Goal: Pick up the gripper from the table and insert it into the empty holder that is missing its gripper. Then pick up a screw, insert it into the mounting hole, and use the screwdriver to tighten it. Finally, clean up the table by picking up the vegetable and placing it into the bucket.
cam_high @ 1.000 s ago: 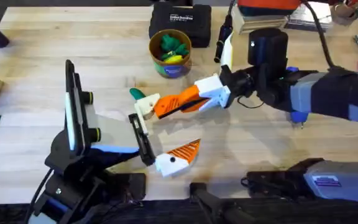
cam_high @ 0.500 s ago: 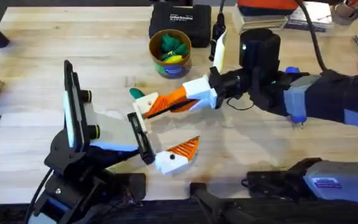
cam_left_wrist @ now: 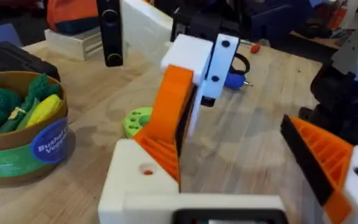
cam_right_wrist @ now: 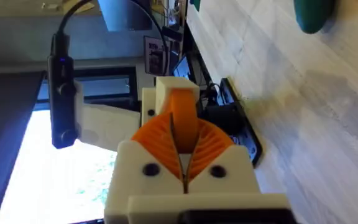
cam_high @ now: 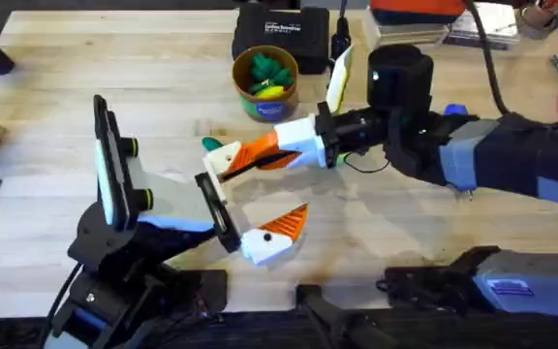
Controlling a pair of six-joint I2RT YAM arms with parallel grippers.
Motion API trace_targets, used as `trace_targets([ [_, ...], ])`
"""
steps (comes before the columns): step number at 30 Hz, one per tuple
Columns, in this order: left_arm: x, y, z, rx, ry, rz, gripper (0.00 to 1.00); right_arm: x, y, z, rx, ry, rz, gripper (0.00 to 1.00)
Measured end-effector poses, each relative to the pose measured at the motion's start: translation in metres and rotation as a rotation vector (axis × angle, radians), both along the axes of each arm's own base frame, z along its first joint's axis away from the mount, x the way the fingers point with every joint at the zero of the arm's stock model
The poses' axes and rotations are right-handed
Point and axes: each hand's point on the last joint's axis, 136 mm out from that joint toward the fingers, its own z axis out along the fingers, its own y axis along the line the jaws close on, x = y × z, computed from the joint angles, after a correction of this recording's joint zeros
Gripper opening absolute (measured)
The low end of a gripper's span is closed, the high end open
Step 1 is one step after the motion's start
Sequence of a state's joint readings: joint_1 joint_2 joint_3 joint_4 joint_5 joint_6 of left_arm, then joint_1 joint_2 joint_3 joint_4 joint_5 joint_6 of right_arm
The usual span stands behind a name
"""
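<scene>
Bucket (cam_high: pixel 265 103): far-mid table, tan rim, blue-green label on its side.
Bucket contents: bright green leafy toy (cam_high: pixel 271 68) plus yellow toy (cam_high: pixel 271 92), both inside, the green one poking above the rim.
Black case (cam_high: pixel 279 37): just behind the bucket, lid shut.
Vegetable (cam_high: pixel 211 145): dark teal, small, lying on bare wood just L of the holder, outside the bucket.
Gripper (cam_right_wrist: pixel 182 111): loose orange ribbed wedge, tapered, no white block of its own. Mid table, off the wood.
R gripper (cam_high: pixel 252 161): reaches in from the R side, orange pads pinched on the gripper from both sides.
Holder (cam_high: pixel 223 165): plain white angular mount at the L arm's tip, small hole in its face. The gripper's lower end meets it; can't tell if fully seated.
L gripper (cam_high: pixel 258 194): spread wide. One side is the bare holder, the other a white block w/ an orange wedge (cam_high: pixel 289 229), well apart.
Screwdriver (cam_left_wrist: pixel 234 79): blue, thin metal tip, flat on the table beyond the R gripper, mostly under the R arm in the overhead view.
Green ring disc (cam_left_wrist: pixel 135 121): flat on the wood under the R gripper's wrist.
</scene>
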State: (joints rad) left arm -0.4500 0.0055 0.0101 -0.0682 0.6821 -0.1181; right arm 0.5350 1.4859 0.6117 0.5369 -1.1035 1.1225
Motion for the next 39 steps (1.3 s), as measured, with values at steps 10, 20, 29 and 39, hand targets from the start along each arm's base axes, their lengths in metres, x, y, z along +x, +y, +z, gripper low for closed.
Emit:
trace_targets([
  [10, 0.0015, 0.0007, 0.0000, -0.002, 0.006, 0.010, 0.986, 0.0011, 0.0014, -0.0005, -0.004, -0.006, -0.009, 0.011],
  [20, 0.0017, 0.0008, 0.0000, -0.002, 0.006, 0.011, 0.987, 0.0013, 0.0015, -0.0007, -0.005, -0.006, -0.011, 0.047],
  [29, 0.0011, 0.0005, 0.0001, -0.001, 0.001, 0.007, 0.985, 0.0018, 0.0025, -0.0032, -0.014, -0.024, -0.017, 0.226],
  [39, -0.0003, -0.0001, 0.0002, 0.005, -0.013, -0.002, 0.986, 0.0025, 0.0013, -0.0046, -0.016, -0.038, -0.016, 0.381],
])
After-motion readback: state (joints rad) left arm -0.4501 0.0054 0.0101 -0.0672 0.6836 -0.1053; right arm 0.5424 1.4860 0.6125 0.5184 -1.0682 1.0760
